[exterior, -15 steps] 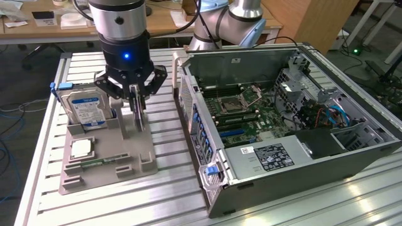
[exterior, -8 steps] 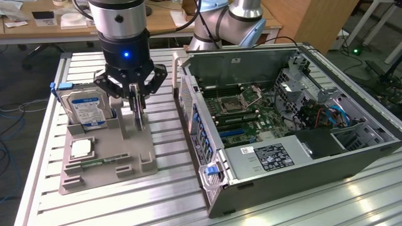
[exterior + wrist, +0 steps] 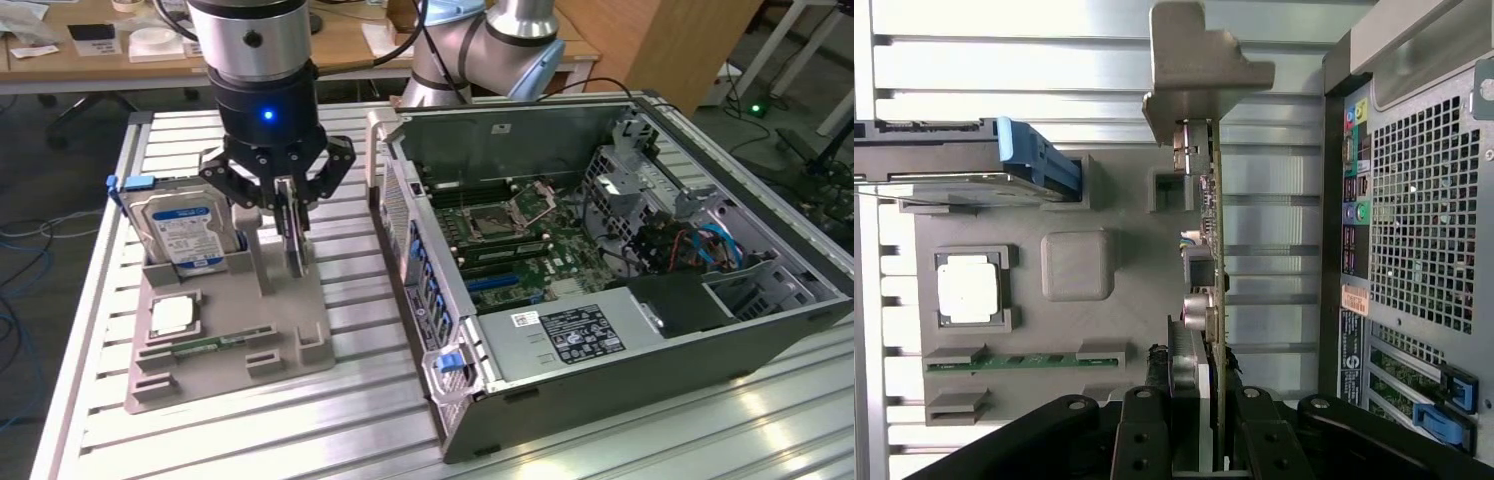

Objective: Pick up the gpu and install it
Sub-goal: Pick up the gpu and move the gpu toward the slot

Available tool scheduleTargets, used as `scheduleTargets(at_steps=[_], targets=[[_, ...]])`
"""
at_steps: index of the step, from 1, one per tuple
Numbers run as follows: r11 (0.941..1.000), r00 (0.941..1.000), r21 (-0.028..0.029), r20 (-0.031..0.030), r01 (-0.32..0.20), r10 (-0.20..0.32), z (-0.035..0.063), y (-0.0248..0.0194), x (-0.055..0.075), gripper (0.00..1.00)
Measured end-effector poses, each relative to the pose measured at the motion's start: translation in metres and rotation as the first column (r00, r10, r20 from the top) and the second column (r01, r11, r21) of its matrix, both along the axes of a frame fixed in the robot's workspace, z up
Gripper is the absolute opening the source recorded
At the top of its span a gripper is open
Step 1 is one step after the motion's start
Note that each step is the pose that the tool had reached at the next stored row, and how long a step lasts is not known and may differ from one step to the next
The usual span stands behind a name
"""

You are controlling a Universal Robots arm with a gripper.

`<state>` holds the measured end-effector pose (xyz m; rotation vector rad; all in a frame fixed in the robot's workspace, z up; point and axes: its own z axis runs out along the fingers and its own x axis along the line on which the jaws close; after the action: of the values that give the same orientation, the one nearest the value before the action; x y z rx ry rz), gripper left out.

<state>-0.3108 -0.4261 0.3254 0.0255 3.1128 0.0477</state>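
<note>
My gripper point(image 3: 290, 222) was closed narrowly on the top edge of the gpu point(image 3: 296, 258), hanging edgewise above the grey holder tray point(image 3: 234, 300), long axis parallel to the computer case's point(image 3: 601, 300) rear panel.

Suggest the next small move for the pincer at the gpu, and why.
Probably a short, straight lift. The pincer looks closed on the gpu, which hangs upright above the holder. The case sits close on the exterior view's right, so sideways drift before the card clears the case wall could bump it.
</note>
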Motion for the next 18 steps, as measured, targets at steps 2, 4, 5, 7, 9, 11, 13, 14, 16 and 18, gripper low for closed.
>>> scheduleTargets(at_steps=[2,4,5,7,9,11,13,14,16,18], targets=[[1.0000,1.0000,0.0004,0.0002,0.000,0.000,-0.0001,-0.0001,0.000,0.28],[1.0000,1.0000,0.0004,0.0000,0.000,0.000,0.0007,-0.0002,0.000,0.28],[1.0000,1.0000,0.0005,0.0000,0.000,0.000,0.0013,-0.0001,0.000,0.28],[1.0000,1.0000,0.0006,0.0001,0.000,0.000,0.0025,-0.0001,0.000,0.28],[1.0000,1.0000,0.0008,0.0001,0.000,0.000,0.0033,-0.0001,0.000,0.28],[1.0000,1.0000,0.0010,0.0001,0.000,0.000,0.0043,-0.0001,0.000,0.28],[1.0000,1.0000,0.0011,0.0000,0.000,0.000,0.0058,-0.0001,0.000,0.28],[1.0000,1.0000,0.0012,0.0001,0.000,0.000,0.0067,-0.0001,0.000,0.28],[1.0000,1.0000,0.0012,0.0001,0.000,0.000,0.0085,-0.0001,0.000,0.28],[1.0000,1.0000,0.0012,0.0002,0.000,0.000,0.0104,-0.0001,0.000,0.28]])
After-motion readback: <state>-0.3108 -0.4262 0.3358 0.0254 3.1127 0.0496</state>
